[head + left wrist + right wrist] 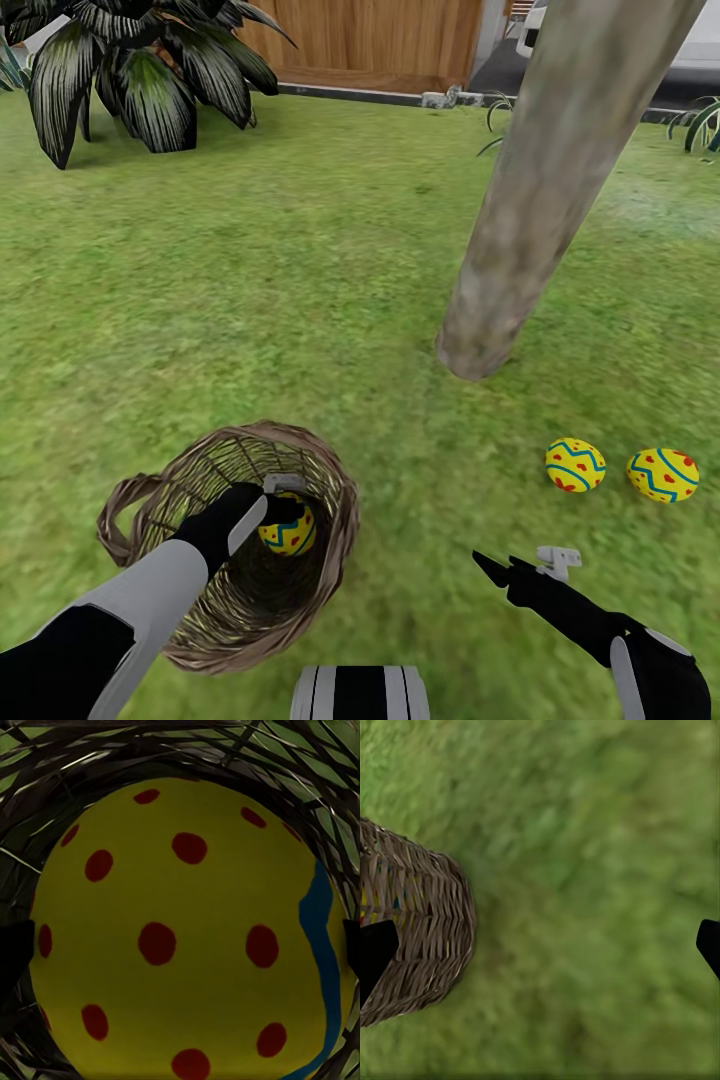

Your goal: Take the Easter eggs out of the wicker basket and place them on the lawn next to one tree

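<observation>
The wicker basket point(200, 600) lies tipped on the lawn point(300, 300) at the near left. One yellow Easter egg point(291, 533) with red dots rests inside it. My left gripper point(283, 508) reaches into the basket mouth. In the left wrist view the egg point(180, 937) sits between the spread fingertips point(15, 949), so the gripper point(180, 945) is open around it. Two more eggs point(575, 465) point(663, 474) lie on the grass just right of the tree trunk point(540, 220). My right gripper point(497, 570) hovers open over grass, the basket point(420, 937) beside it.
The pale trunk leans up from its base point(475, 350) at centre right. A dark broad-leaved plant point(140, 70) stands far left before a wooden fence point(370, 40). Open grass lies between basket and trunk. My base point(360, 693) shows at the bottom edge.
</observation>
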{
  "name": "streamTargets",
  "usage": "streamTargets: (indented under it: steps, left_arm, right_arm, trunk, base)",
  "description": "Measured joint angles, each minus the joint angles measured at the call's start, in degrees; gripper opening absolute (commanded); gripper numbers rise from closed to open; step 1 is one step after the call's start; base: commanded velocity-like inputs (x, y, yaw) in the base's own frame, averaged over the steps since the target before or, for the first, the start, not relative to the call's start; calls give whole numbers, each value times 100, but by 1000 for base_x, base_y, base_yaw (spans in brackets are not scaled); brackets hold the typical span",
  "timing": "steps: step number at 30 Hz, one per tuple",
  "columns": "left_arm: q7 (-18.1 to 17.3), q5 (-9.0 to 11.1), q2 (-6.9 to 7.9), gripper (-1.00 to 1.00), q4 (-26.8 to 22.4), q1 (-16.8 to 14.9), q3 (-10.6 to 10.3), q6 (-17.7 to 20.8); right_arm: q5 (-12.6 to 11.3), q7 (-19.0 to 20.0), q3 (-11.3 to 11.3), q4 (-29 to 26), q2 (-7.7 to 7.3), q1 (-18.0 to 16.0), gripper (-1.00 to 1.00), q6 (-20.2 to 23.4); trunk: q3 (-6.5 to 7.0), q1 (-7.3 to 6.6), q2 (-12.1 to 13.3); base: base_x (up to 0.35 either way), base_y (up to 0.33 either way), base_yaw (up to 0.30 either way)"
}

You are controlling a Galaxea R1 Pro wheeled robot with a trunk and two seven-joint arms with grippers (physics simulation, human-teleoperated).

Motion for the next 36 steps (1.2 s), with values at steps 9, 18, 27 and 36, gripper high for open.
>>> streamTargets:
  steps: [9,18,27,36]
  left_arm:
    - [6,14,0,-100,0,0,1,2]
    - [-13,105,8,-100,49,-5,7,15]
    - [-27,150,16,-100,54,-5,16,13]
    - [-31,152,17,-100,52,-5,16,24]
  right_arm:
    - [0,0,0,0,-1,0,100,-1]
    - [0,0,-1,0,0,0,100,-1]
    - [0,0,-5,0,-1,0,100,-1]
    - [0,0,-5,0,-1,0,100,-1]
  trunk:
    - [0,0,0]
    - [22,-2,2]
    - [22,-1,2]
    - [22,-1,2]
  base:
    - [0,0,0]
    - [0,0,0]
    - [0,0,0]
    - [0,0,0]
